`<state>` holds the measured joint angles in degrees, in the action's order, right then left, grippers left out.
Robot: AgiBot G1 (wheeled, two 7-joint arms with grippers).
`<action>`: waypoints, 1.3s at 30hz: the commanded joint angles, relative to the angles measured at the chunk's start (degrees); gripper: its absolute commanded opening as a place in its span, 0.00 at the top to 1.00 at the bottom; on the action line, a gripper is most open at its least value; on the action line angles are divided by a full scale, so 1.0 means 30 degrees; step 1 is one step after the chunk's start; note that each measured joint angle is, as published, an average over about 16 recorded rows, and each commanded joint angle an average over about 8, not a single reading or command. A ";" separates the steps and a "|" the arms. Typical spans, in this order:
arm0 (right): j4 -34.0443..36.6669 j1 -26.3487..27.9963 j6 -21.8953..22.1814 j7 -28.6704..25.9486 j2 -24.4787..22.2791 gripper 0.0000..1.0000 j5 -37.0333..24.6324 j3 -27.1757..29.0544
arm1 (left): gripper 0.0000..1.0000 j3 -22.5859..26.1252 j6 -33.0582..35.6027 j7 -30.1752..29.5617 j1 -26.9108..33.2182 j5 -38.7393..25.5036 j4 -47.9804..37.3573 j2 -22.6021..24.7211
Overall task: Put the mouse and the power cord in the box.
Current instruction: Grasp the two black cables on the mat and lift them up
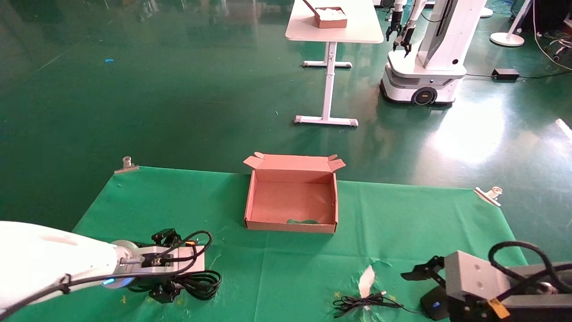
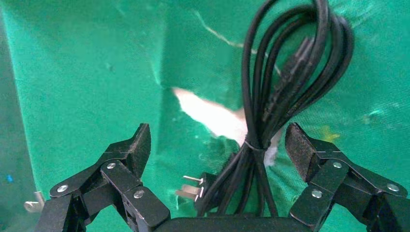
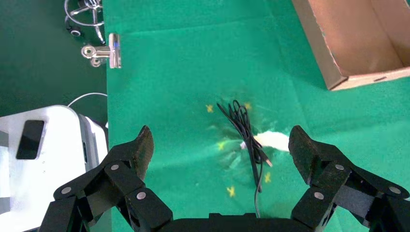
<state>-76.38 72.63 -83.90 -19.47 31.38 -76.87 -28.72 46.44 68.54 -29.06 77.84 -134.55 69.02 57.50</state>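
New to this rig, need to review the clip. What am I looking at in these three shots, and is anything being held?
It is a two-armed robot at a table covered with green cloth. The wide picture comes from a camera on its head; the other two come from cameras on its wrists, looking past each hand.

The left hand hangs open right over the power cord, a thick black cable tied in loops, plug showing. The fingers flank the bundle without closing on it.

The right hand is open too, above the bundled thin wire of the mouse, which sits by that hand in the head picture.

The box, open brown cardboard, stands mid-table with nothing in it. Nothing is held.
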 commanded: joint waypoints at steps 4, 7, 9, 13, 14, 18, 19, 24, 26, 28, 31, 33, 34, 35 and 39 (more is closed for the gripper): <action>-0.0016 -0.0044 0.0064 -0.0063 -0.0146 0.00 0.0013 0.0035 | 0.00 0.0305 -0.0442 -0.0382 -0.0079 -0.1166 -0.0492 0.0502; -0.0040 -0.0092 0.0116 -0.0039 -0.0117 0.00 -0.0123 -0.0033 | 0.00 0.0338 -0.0560 -0.0588 -0.0106 -0.1468 -0.0573 0.0598; -0.0064 -0.0104 0.0154 -0.0008 -0.0059 0.00 -0.0422 -0.0159 | 0.00 0.0355 -0.0597 -0.0668 -0.0121 -0.1588 -0.0591 0.0632; -0.0118 0.0172 0.0164 -0.0019 0.0378 0.00 -0.1898 -0.0763 | 0.00 0.0372 -0.0616 -0.0753 -0.0140 -0.1699 -0.0585 0.0665; -0.0118 0.0326 0.0154 -0.0048 0.0596 0.00 -0.2456 -0.0993 | 0.00 0.0373 -0.0614 -0.0761 -0.0142 -0.1706 -0.0579 0.0665; 0.0005 0.1118 0.0160 -0.0245 0.1986 0.00 -0.5083 -0.2137 | 0.00 0.0374 -0.0607 -0.0779 -0.0147 -0.1717 -0.0561 0.0663; 0.0085 0.1300 0.0221 -0.0314 0.2419 0.00 -0.5747 -0.2432 | 0.00 0.0374 -0.0606 -0.0781 -0.0148 -0.1719 -0.0558 0.0663; 0.0798 0.1859 0.0922 -0.0723 0.4650 0.00 -0.8570 -0.3689 | 0.00 0.0374 -0.0603 -0.0787 -0.0150 -0.1722 -0.0549 0.0661; 0.1352 0.1972 0.1371 -0.0846 0.5529 0.00 -0.9484 -0.4081 | 0.00 0.0374 -0.0602 -0.0789 -0.0151 -0.1723 -0.0548 0.0661; 0.2087 0.2058 0.1869 -0.0917 0.6380 0.00 -1.0329 -0.4437 | 0.00 0.0374 -0.0602 -0.0789 -0.0151 -0.1723 -0.0547 0.0661; 0.3399 0.2175 0.2580 -0.0940 0.7478 0.00 -1.1291 -0.4832 | 0.00 0.0374 -0.0601 -0.0790 -0.0151 -0.1724 -0.0546 0.0661; 0.4294 0.2266 0.2977 -0.0944 0.8073 0.00 -1.1795 -0.5034 | 0.00 0.0374 -0.0601 -0.0790 -0.0151 -0.1724 -0.0546 0.0660; 0.4714 0.2321 0.3146 -0.0945 0.8334 0.00 -1.2002 -0.5116 | 0.00 0.0374 -0.0601 -0.0790 -0.0151 -0.1724 -0.0545 0.0660; 0.5100 0.2378 0.3287 -0.0959 0.8549 0.00 -1.2148 -0.5168 | 0.02 0.0374 -0.0601 -0.0790 -0.0151 -0.1724 -0.0545 0.0660; 0.6250 0.2568 0.3694 -0.1030 0.9173 0.34 -1.2605 -0.5328 | 0.50 0.0376 -0.0607 -0.0792 -0.0153 -0.1731 -0.0550 0.0664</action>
<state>-58.43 80.20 -73.00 -22.58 58.43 -114.31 -44.52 47.57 66.71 -31.44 77.38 -139.74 67.36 59.49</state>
